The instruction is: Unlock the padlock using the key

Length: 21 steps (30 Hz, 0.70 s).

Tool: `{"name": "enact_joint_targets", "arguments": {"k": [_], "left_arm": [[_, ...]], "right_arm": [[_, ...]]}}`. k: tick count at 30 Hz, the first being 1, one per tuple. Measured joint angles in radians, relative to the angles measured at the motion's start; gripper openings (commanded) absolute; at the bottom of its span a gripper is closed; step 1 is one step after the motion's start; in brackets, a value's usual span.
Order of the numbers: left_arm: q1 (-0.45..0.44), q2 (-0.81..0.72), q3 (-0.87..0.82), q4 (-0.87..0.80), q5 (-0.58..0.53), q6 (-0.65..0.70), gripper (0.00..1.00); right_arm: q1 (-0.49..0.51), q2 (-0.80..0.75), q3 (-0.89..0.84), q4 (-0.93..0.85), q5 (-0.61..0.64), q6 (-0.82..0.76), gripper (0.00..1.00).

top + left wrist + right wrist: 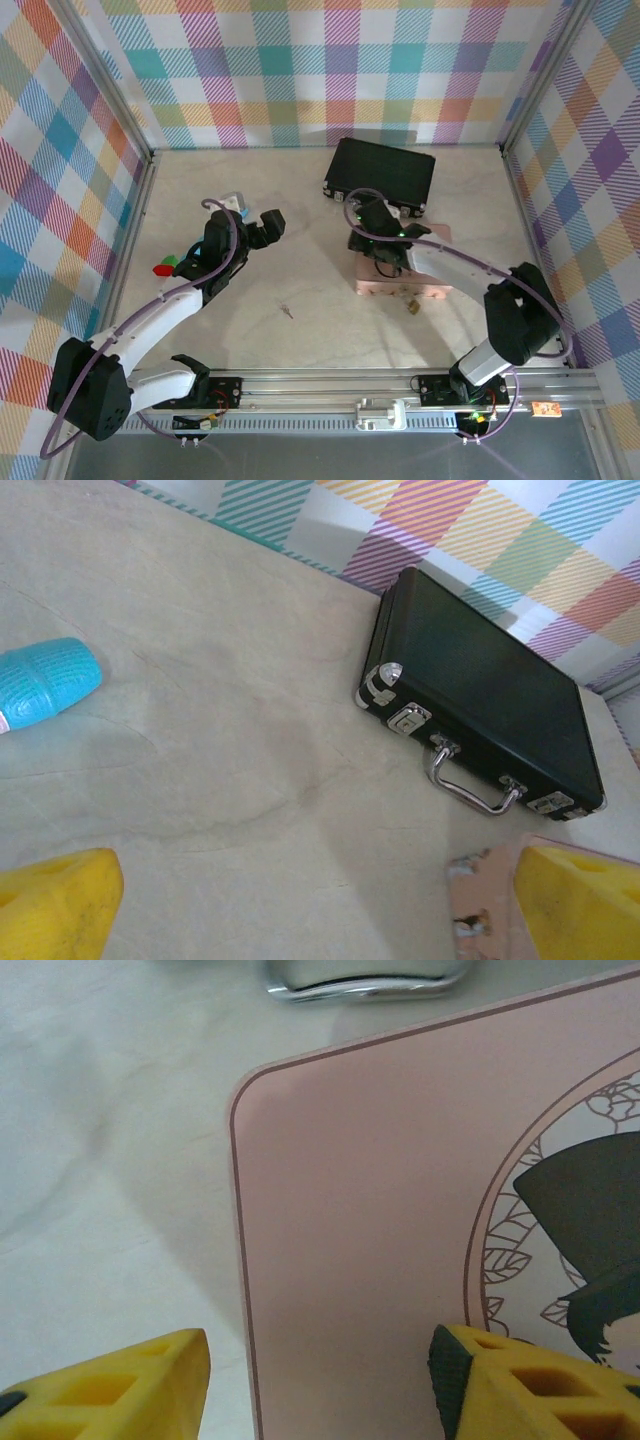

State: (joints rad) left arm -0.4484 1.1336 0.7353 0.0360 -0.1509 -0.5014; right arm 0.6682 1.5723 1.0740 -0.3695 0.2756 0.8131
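Observation:
The tiny brass padlock [411,303] lies on the table at the front edge of the pink tin [425,285]. The thin grey key [287,312] lies alone on the table, between the two arms. My right gripper [383,258] hangs open over the tin's back-left corner; one yellow finger [110,1390] is off the lid's edge and the other [530,1390] is above the lid. My left gripper [268,226] is open above bare table, well back from the key, with its yellow fingertips [50,900] wide apart and nothing between them.
A black case [380,172] with a chrome handle [475,785] lies behind the tin. A turquoise ribbed object [45,680] sits near the left gripper. Small red and green pieces [165,266] lie at the left. Checked walls enclose the table.

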Motion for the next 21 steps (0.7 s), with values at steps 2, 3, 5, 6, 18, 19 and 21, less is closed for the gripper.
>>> {"name": "enact_joint_targets", "arguments": {"k": [2,3,5,6,18,19,21], "left_arm": [[0.000,0.000,0.000,-0.012,0.004,0.000,1.00],[0.000,0.001,0.000,-0.016,0.010,0.000,1.00],[0.000,0.004,0.000,-0.021,0.029,0.000,1.00],[0.000,0.008,0.000,-0.023,0.042,-0.001,1.00],[-0.109,0.185,0.012,0.072,0.195,-0.088,1.00],[-0.132,0.214,0.022,0.080,0.200,-0.094,1.00],[-0.169,0.270,0.045,0.103,0.207,-0.106,1.00]], "right_arm": [[0.014,0.021,0.030,0.009,-0.032,0.002,0.68],[0.020,0.023,0.041,0.001,-0.043,-0.006,0.70],[0.019,0.021,0.071,-0.035,-0.053,-0.037,0.74],[0.012,0.019,0.089,-0.053,-0.054,-0.058,0.75],[-0.325,-0.167,0.087,-0.231,-0.134,-0.459,0.87],[-0.360,-0.179,0.069,-0.237,-0.148,-0.478,0.89],[-0.433,-0.201,0.025,-0.250,-0.174,-0.510,0.92]]}}
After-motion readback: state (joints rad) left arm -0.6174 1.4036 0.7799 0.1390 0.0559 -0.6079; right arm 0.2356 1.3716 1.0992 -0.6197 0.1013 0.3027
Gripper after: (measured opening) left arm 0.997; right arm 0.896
